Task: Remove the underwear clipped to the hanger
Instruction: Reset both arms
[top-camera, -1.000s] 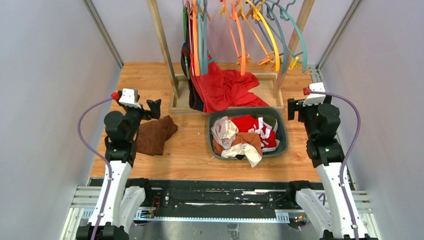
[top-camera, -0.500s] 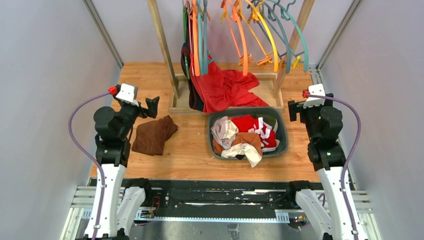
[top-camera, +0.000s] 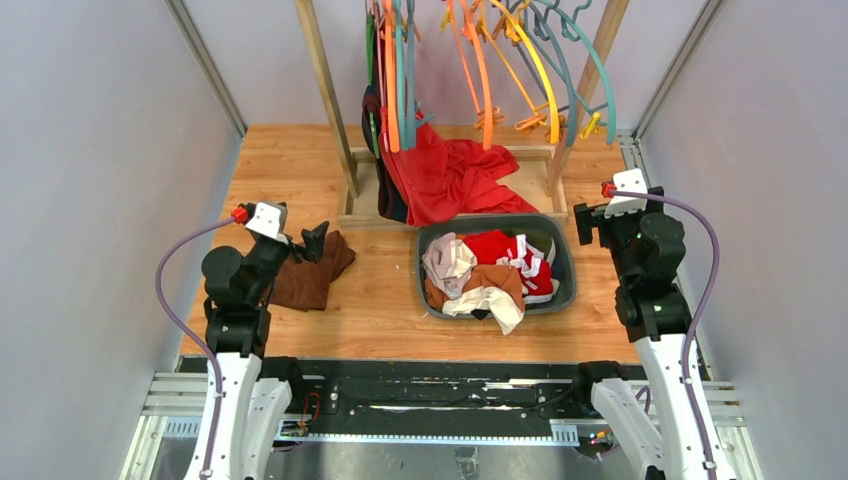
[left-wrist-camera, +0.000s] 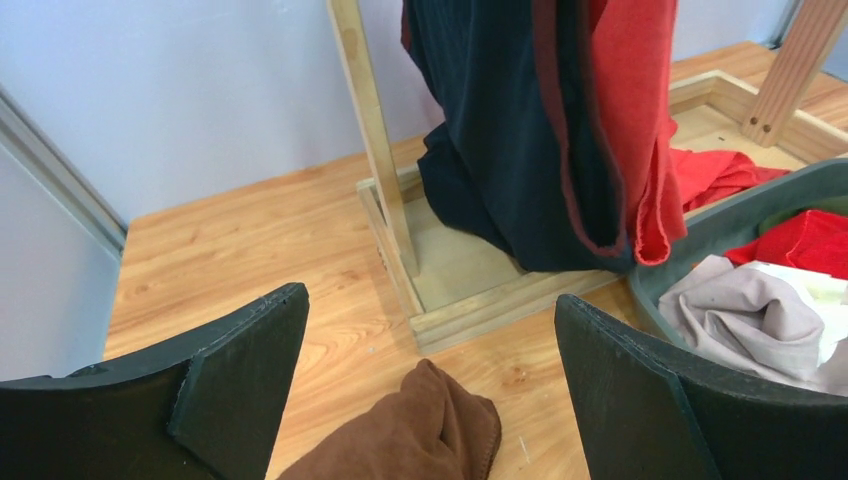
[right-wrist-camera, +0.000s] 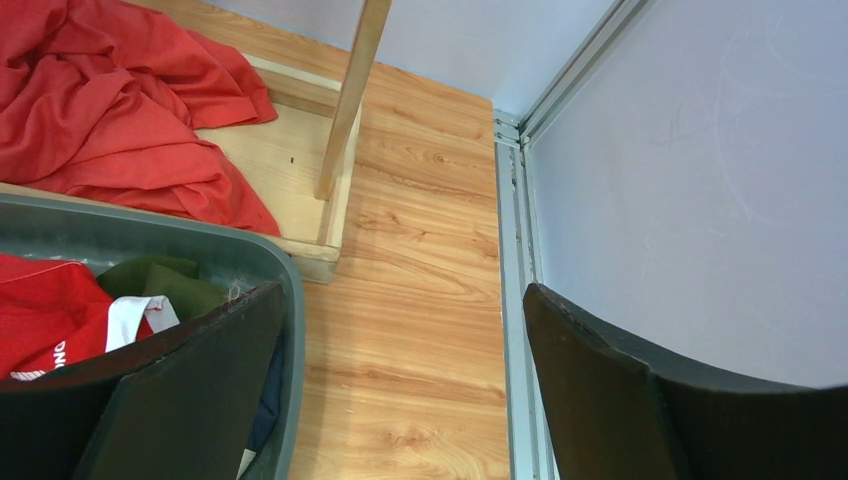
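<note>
Several pieces of underwear lie heaped in a grey basket (top-camera: 565, 262): a red brief with white trim (top-camera: 508, 248) (right-wrist-camera: 45, 315), a pale beige one (top-camera: 446, 260) (left-wrist-camera: 750, 318) and a brown one with a white waistband (top-camera: 488, 286). Coloured hangers (top-camera: 482, 70) hang on the wooden rack. A dark cloth (left-wrist-camera: 490, 150) hangs from them beside a large red cloth (top-camera: 445, 172); its clips are hidden. My left gripper (top-camera: 308, 243) (left-wrist-camera: 428, 300) is open high above a dark brown cloth (left-wrist-camera: 420, 430). My right gripper (top-camera: 583, 222) (right-wrist-camera: 402, 292) is open high above the table, right of the basket.
The rack's wooden base frame (top-camera: 352, 212) and its two slanted posts (top-camera: 325, 90) stand behind the basket. The dark brown cloth (top-camera: 308, 275) lies left of the basket. Grey walls close both sides, with a metal rail (right-wrist-camera: 510, 250) by the right gripper.
My left arm has drawn back toward the near edge and its gripper has turned a little over the dark brown cloth. The right arm has hardly moved.
</note>
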